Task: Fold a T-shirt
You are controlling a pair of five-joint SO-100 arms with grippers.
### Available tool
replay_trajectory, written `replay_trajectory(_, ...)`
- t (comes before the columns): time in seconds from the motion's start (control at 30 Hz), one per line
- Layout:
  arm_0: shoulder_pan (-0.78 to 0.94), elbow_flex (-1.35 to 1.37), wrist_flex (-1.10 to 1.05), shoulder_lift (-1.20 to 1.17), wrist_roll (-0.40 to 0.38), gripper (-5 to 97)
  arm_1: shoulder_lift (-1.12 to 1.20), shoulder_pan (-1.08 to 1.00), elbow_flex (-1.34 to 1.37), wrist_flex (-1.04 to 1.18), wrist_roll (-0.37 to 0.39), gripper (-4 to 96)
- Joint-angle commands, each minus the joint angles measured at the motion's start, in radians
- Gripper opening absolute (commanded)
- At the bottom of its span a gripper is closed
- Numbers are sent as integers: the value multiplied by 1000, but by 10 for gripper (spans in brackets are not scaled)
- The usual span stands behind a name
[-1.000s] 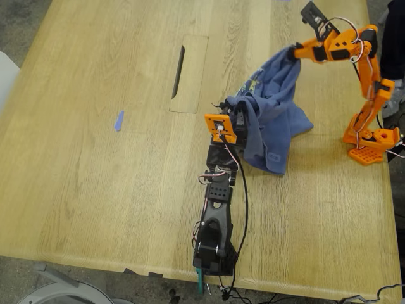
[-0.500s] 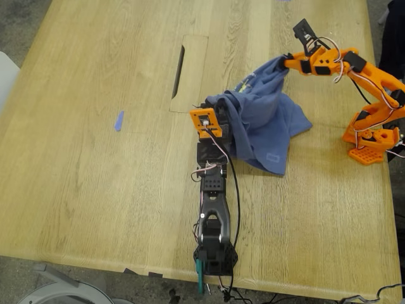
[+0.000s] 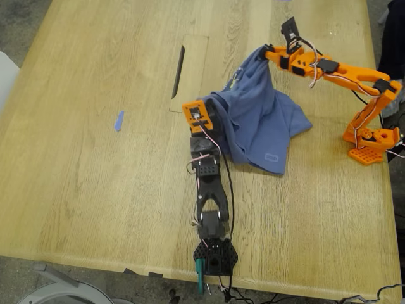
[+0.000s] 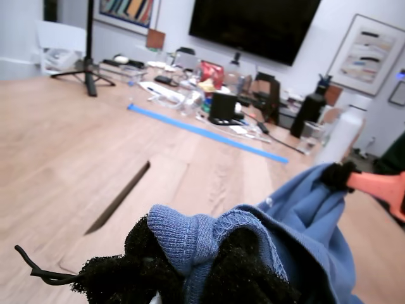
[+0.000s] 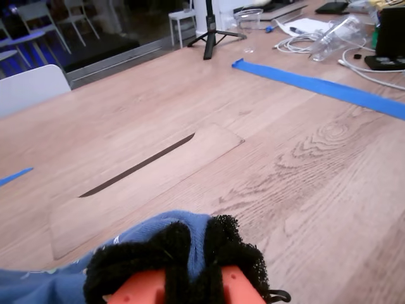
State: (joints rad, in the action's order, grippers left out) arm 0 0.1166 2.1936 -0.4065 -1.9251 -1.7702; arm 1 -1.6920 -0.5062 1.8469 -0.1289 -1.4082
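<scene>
Jaws of my first gripper [image 3: 212, 109] and my second gripper [image 3: 267, 50] pinched the T-shirt [image 3: 259, 123], dragging it toward nine o'clock over the worktop [image 3: 95, 158]; spreading had begun.

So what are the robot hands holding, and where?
Both pinch the T-shirt: my first gripper on a stitched hem edge, my second gripper on another bunched edge.

A slate-blue T-shirt [image 3: 256, 120] hangs bunched and crumpled above a wooden table [image 3: 95, 158], lifted at two points, its lower edge resting on the wood.
</scene>
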Motion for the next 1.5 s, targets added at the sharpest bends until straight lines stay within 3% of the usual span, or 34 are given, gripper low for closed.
replay_trajectory(0.0, 46, -215, -61, 64, 5, -2, 89, -18, -103, -112, 9, 36)
replay_trajectory(0.57, 236, -686, -64, 534, 12, -2, 838, -104, -974, -130, 20, 38)
replay_trajectory(0.63, 252, -735, -66, 584, 12, -2, 973, -107, -1177, -78, 23, 38)
replay_trajectory(0.73, 258, -815, -67, 667, 12, -2, 1342, -107, -1772, 160, 23, 44)
replay_trajectory(0.8, 262, -899, -67, 735, 12, -2, 1468, -114, -1924, 184, 23, 44)
replay_trajectory(1.17, 284, -1123, -15, 881, 40, -2, 1434, -167, -1907, 40, 14, 38)
replay_trajectory(1.47, 256, -1054, 103, 733, 38, -2, 1341, -158, -1976, 186, 15, 39)
